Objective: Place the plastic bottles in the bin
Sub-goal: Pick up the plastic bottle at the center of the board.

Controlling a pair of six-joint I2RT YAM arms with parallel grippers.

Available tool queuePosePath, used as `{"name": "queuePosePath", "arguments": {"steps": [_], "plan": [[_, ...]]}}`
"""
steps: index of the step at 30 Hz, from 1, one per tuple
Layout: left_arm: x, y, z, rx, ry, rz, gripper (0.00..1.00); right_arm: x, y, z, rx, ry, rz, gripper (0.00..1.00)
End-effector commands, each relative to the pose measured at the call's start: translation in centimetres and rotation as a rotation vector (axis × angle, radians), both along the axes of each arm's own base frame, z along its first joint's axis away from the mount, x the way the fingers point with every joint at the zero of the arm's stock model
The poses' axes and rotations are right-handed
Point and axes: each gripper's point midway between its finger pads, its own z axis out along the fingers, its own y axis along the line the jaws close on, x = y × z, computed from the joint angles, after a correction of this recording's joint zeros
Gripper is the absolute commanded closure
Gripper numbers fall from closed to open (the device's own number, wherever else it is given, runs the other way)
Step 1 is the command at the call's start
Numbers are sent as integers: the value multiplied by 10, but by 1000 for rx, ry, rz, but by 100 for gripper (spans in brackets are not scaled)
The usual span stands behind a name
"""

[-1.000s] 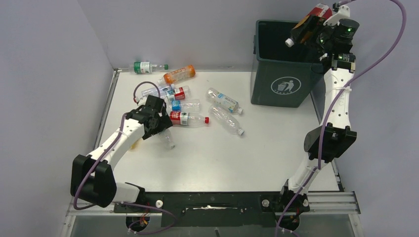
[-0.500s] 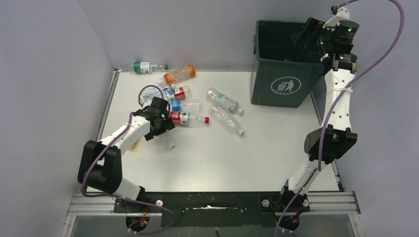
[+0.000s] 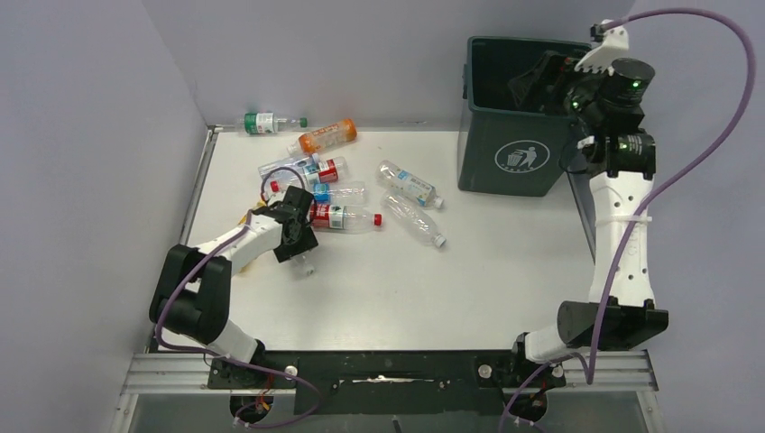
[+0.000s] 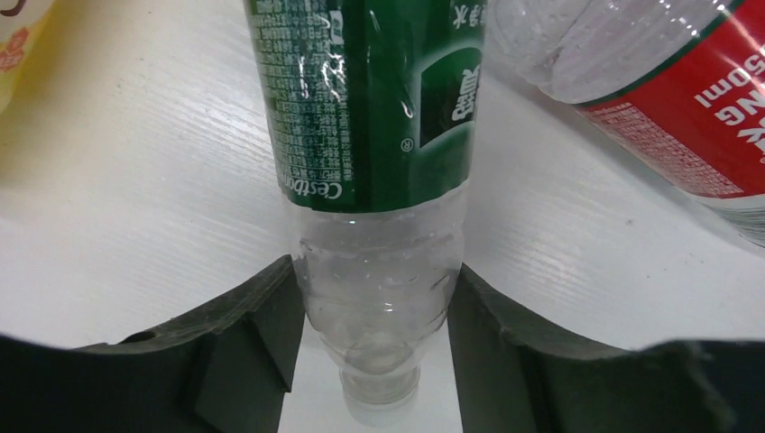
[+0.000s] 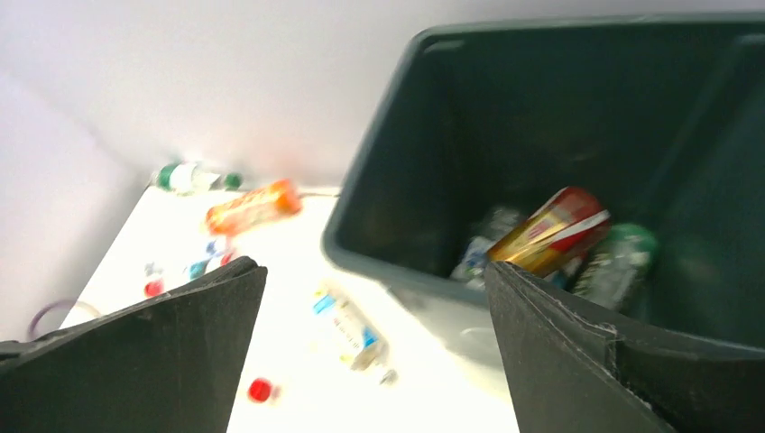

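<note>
My left gripper [image 3: 299,245] is low on the table, left of centre. In the left wrist view it [image 4: 374,302] is closing on the clear shoulder of a green-labelled bottle [image 4: 370,117] that lies flat, cap toward the camera. A red-labelled bottle [image 4: 668,99] lies just to its right. My right gripper [image 3: 541,79] hangs open over the dark green bin [image 3: 516,158] with nothing between its fingers [image 5: 180,343]. Inside the bin [image 5: 379,162] lie an amber bottle [image 5: 550,230] and a green one [image 5: 622,257]. Several more bottles are scattered on the table.
An orange bottle [image 3: 327,136] and a green-labelled one [image 3: 262,123] lie by the back wall. Two clear bottles [image 3: 409,183] [image 3: 413,219] rest mid-table, left of the bin. A yellow bottle [image 4: 18,36] is close to my left gripper. Walls stand at the left and back.
My right gripper let the amber red-labelled bottle fall into the bin, and its arm has shifted. My left gripper came down and is closing on the green-labelled bottle.
</note>
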Motion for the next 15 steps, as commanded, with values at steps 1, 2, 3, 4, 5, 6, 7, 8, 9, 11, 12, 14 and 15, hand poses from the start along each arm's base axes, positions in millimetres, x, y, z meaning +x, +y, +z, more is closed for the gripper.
{"name": "queuePosePath", "arguments": {"steps": [1,2,3,4,5,6,7,8,9,11,12,14,15], "plan": [[12,-11,10,-35,-70,-13,56,-28,50,-7,-22,3,112,2],[11,-13,12,-40,-73,-18,58,-35,59,-13,-20,16,130,2],[10,-15,16,-44,-78,-23,59,-43,69,-19,-18,28,157,2],[9,-16,20,-49,-83,-29,59,-51,80,-26,-20,44,184,2],[7,-18,26,-53,-91,-36,59,-60,90,-32,-26,58,204,2],[6,-20,33,-56,-103,-44,60,-70,100,-38,-32,72,225,2],[4,-22,40,-63,-116,-51,60,-80,108,-45,-37,86,244,2],[2,-24,47,-73,-131,-59,60,-90,116,-52,-40,99,263,2],[1,-25,53,-83,-144,-68,60,-100,123,-58,-42,109,280,2],[-3,-29,67,-105,-161,-86,61,-119,133,-70,-35,127,311,2],[-4,-31,74,-115,-172,-96,61,-129,138,-82,-25,148,330,2],[-8,-35,89,-130,-186,-115,61,-146,147,-93,2,161,367,2],[-9,-38,97,-142,-200,-127,62,-153,151,-100,17,173,383,2]]}}
